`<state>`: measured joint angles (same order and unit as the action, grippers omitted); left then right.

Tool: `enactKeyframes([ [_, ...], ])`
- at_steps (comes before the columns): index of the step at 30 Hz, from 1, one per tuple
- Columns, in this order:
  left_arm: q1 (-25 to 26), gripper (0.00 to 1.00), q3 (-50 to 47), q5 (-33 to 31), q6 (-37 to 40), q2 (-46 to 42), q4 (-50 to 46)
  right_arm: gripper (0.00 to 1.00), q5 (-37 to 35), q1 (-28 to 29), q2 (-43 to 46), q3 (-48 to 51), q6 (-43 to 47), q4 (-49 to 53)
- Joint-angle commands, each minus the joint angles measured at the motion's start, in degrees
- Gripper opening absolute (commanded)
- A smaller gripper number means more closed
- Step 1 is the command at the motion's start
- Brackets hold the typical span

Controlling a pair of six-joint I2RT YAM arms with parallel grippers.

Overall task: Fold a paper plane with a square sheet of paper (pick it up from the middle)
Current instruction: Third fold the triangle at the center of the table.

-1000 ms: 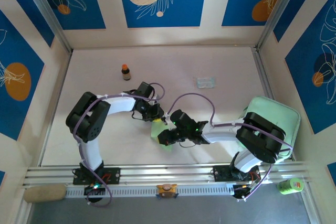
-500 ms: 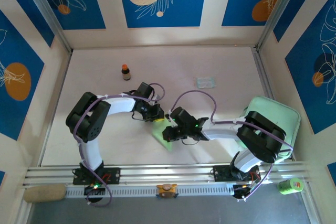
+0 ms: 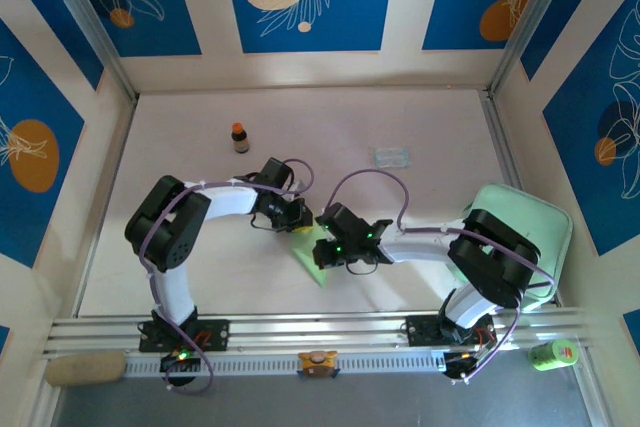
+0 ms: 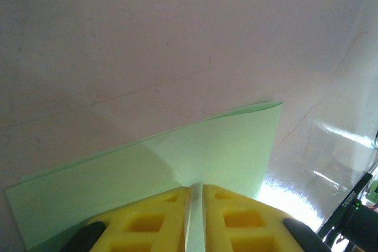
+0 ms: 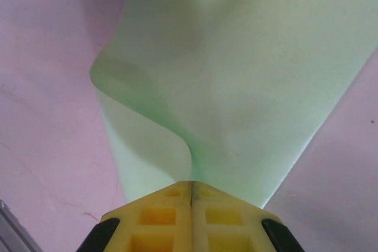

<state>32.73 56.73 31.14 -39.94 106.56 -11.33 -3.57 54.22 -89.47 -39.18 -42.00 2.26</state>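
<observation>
Right now the left jaws are slightly apart over the square sheet of paper [image 4: 177, 157], which lies beneath the two yellow fingers [image 4: 147, 222]. The right jaws are clenched on the same sheet, where it curls up in a soft bend. The sheet is plain pale green with no writing. It sits near the middle of the worktop [image 3: 400, 117], between the two arms. Farther back are a small brown bottle [image 3: 240, 137] with an orange cap and a clear packet [image 3: 392, 156]. A mint green tray [image 3: 545, 217] lies on the right. White letters on a black part [image 4: 354, 216] are too small to read.
</observation>
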Motion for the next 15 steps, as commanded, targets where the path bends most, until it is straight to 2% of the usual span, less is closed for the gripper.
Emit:
enactKeyframes([
  [1,-0.22,0.17,-1.5,-1.08,0.6,-0.22,-1.93,0.04,-1.44,0.43,-0.18,-0.69,0.09,1.7],
  [15,-0.24,0.17,-1.53,-1.05,0.44,-0.33,-1.86,0.04,-2.32,0.23,-0.7,-1.86,0.77,2.94],
])
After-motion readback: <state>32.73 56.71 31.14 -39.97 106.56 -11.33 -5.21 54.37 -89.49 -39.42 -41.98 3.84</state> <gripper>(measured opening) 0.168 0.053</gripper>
